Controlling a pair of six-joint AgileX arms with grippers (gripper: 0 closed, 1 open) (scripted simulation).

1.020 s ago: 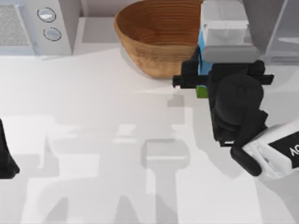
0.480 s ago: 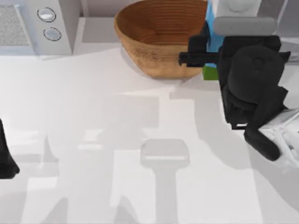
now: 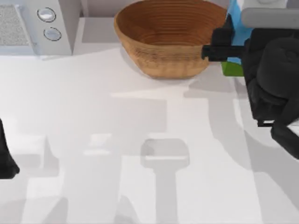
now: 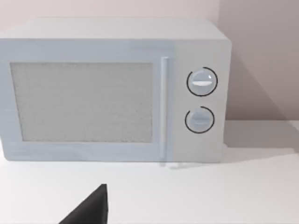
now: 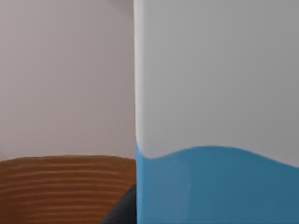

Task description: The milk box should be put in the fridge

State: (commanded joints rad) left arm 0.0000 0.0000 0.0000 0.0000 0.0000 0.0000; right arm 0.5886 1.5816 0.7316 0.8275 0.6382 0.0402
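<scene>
The milk box (image 3: pixel 236 33) shows a sky-blue side and a green base (image 3: pixel 231 68) at the far right of the table, right beside the basket. My right gripper (image 3: pixel 233 51) is shut on it, its black arm covering most of the carton from above. Close up in the right wrist view, the carton's white upper part and blue body (image 5: pixel 215 116) stand in front of the camera, with a dark fingertip (image 5: pixel 124 210) at its edge. The fridge is hidden behind the right arm. My left gripper (image 3: pixel 5 158) is parked at the table's left edge.
A brown woven basket (image 3: pixel 163 42) sits at the back middle, touching or nearly touching the carton. A light-grey appliance with two round knobs (image 3: pixel 42 23) stands at the back left, seen front-on from the left wrist (image 4: pixel 112 88).
My right arm has carried the milk box to the right and toward the back of the table, past the basket's right rim. The left arm has not moved.
</scene>
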